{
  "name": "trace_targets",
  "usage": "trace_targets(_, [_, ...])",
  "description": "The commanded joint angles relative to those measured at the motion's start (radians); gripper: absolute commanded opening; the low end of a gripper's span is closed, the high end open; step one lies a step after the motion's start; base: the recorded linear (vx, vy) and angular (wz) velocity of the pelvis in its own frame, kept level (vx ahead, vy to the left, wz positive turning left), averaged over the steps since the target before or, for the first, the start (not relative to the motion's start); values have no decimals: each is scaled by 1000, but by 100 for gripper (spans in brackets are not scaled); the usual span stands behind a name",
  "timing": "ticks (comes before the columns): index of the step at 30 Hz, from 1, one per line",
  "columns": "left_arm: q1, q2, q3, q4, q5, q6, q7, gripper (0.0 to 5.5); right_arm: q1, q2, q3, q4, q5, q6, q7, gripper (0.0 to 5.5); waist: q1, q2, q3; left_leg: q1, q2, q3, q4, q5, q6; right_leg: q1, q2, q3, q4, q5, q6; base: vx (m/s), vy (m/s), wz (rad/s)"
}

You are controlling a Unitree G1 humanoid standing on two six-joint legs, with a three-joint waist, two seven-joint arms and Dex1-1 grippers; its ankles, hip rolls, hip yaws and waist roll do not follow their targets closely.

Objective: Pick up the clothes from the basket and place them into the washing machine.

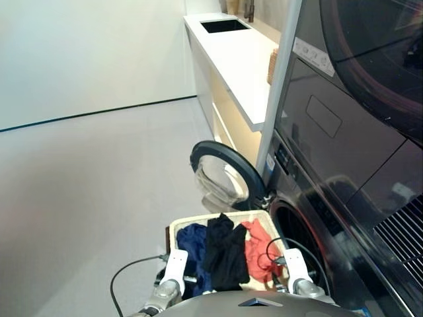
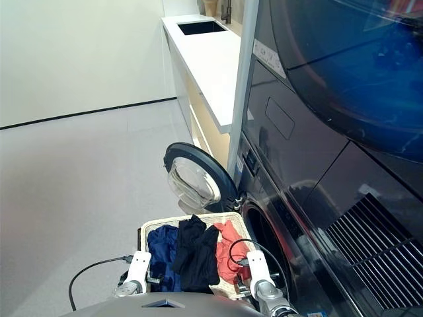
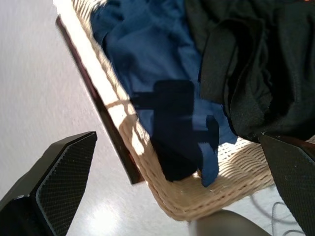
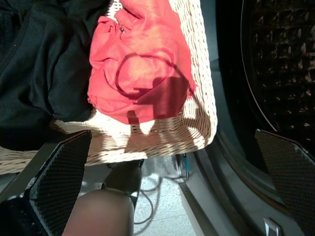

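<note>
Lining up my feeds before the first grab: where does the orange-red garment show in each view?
Left eye: orange-red garment at the basket's washer-side end, beside the black garment.
Right eye: same spot.
Left wrist: not clearly in it.
Right wrist: centre top.
Shared landmark: the black garment.

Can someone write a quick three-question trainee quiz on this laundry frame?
1. True or false: the washing machine door is shut.
2. Which garment lies nearest the drum: A navy garment, B black garment, C orange-red garment?
3. How many garments are in the basket?

Key: 1 false, it stands open. 2 C. 3 three; the left gripper and right gripper are both open and empty.
</note>
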Motion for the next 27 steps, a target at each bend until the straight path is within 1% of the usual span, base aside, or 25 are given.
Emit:
trace_targets(1, [-147,41,0,-5,44,-46,9,550,-136,21,33,-17,23,-36,8,550,-17,-54,81,3,-25,60,47,-33,-12,23,-34,43,41,-95,96,-72,8,-57])
trace_targets(3, [-171,54,-7,-17,43,-47,17,550,-154,16,42,-31,31,-38,7,550,-19,-52,97,-25,-25,62,48,-25,-14,-8,-36,45,46,-89,97,-80,11,-46])
trace_targets(5, [-208,65,-39,-32,68,-55,22,550,-178,8,53,-47,34,-42,3,550,-21,-48,115,-59,-25,62,48,-11,-15,-44,-38,48,51,-80,98,-82,21,-14])
trace_targets(6, [-220,69,-46,-32,75,-57,24,550,-187,5,58,-50,33,-43,2,550,-22,-47,118,-70,-25,64,44,-7,-16,-56,-38,47,50,-75,99,0,0,0])
trace_targets(8, [-246,78,-46,-40,69,-54,31,550,-212,-3,68,-62,30,-45,-1,550,-22,-44,133,-98,-24,65,39,5,-19,-86,-40,47,48,-65,102,0,0,0])
trace_targets(10, [-263,83,-48,-45,56,-53,36,550,-236,-7,73,-71,34,-46,-5,550,-23,-43,146,-128,-23,64,45,7,-19,-115,-40,49,57,-63,101,0,0,0])
trace_targets(12, [-298,86,-55,-40,48,-53,47,550,-274,-12,80,-99,49,-50,-14,550,-25,-45,176,-172,-25,60,79,-1,-17,-158,-41,53,87,-69,99,-66,20,9])
trace_targets(14, [-322,86,-56,-47,34,-52,63,550,-301,-17,80,-133,64,-60,-28,550,-26,-48,203,-221,-27,57,137,-20,-13,-198,-46,58,129,-78,93,-57,19,-2])
trace_targets(15, [-335,86,-53,-49,27,-53,72,550,-318,-20,80,-147,67,-64,-39,550,-27,-48,215,-245,-27,57,159,-27,-12,-222,-46,62,152,-83,90,0,0,0])
trace_targets(16, [-347,84,-51,-50,12,-53,83,550,-336,-22,83,-159,73,-69,-45,550,-27,-49,225,-267,-26,54,175,-31,-11,-245,-45,61,174,-90,87,0,0,0])
trace_targets(18, [-375,82,-51,-41,-2,-52,96,550,-367,-20,91,-178,80,-72,-55,550,-28,-49,237,-298,-26,50,185,-32,-9,-287,-44,61,206,-94,86,0,0,0])
trace_targets(21, [-422,84,-51,-35,-22,-53,120,550,-412,-22,100,-204,98,-82,-66,550,-33,-46,258,-366,-26,46,223,-38,-10,-364,-49,59,250,-100,84,-57,21,-12])
trace_targets(24, [-463,91,-40,-40,-63,-49,140,550,-458,-29,112,-239,110,-92,-79,550,-34,-44,276,-443,-26,41,272,-48,-13,-445,-46,65,303,-110,78,-65,5,4])
trace_targets(25, [-477,94,-41,-39,-69,-46,144,550,-470,-29,115,-247,117,-92,-83,550,-35,-43,279,-474,-27,39,294,-51,-13,-476,-49,63,325,-113,76,-71,5,31])
trace_targets(27, [-513,98,-41,-21,-59,-42,166,550,-503,-26,122,-244,121,-98,-93,550,-36,-43,283,-536,-24,32,334,-63,-11,-536,-47,68,361,-122,72,-33,0,31])
